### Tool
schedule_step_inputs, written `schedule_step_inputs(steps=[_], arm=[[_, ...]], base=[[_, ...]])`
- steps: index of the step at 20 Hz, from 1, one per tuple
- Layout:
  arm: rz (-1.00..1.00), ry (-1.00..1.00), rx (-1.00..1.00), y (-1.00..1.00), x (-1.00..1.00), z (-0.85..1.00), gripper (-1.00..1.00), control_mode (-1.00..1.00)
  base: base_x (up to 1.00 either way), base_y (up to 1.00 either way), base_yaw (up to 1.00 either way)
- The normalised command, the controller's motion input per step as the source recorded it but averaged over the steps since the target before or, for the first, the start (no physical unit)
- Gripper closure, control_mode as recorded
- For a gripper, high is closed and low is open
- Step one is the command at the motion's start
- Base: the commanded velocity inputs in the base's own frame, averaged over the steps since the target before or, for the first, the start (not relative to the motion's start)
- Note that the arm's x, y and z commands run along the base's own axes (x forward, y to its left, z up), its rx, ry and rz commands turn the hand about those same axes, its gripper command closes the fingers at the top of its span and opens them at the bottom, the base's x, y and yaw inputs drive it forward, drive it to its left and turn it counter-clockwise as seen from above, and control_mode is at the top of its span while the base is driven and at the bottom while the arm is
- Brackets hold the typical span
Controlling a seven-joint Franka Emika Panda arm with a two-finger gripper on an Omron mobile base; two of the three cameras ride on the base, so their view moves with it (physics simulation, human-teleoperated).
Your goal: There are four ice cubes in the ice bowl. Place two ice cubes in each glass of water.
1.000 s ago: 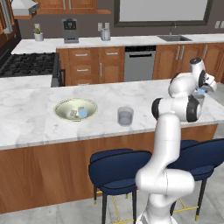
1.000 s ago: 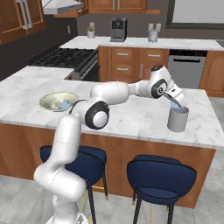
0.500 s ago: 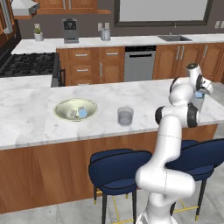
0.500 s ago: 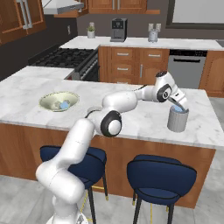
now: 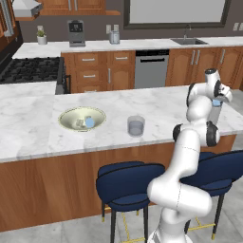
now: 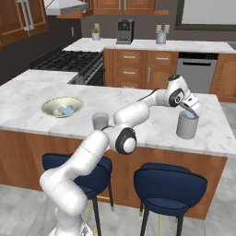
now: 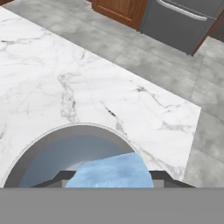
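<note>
Pincer (image 6: pixel 195 111) gripping an ice cube (image 7: pixel 109 173) over the far glass (image 6: pixel 187 126); off-centre release could bounce it onto the table (image 6: pixel 152 129).

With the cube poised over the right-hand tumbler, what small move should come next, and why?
Probably open the jaws and let go. The gripper holds a pale blue ice cube right above the mouth of the glass of water, so in the hand view the cube looks set to drop inside rather than onto the marble counter.
</note>
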Motion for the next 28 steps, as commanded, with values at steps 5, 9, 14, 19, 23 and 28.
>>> schedule_step_inputs(steps=[5, 9, 14, 19, 23, 28], arm=[[0.00, -0.01, -0.01, 0.05, 0.08, -0.27, -1.00, -1.00], [0.01, -0.26, 0.00, 0.00, -0.08, 0.00, -1.00, -1.00], [0.01, -0.42, 0.07, 0.10, -0.16, 0.06, -1.00, -1.00], [0.26, -0.03, 0.51, 0.61, -0.28, 0.04, -1.00, -1.00], [0.51, 0.51, 0.49, 0.73, 0.11, 0.42, -1.00, -1.00], [0.55, 0.40, 0.39, 0.68, 0.47, 0.91, -1.00, -1.00]], base=[[0.00, 0.00, 0.00], [0.00, 0.00, 0.00], [0.00, 0.00, 0.00], [0.00, 0.00, 0.00], [0.00, 0.00, 0.00], [0.00, 0.00, 0.00]])
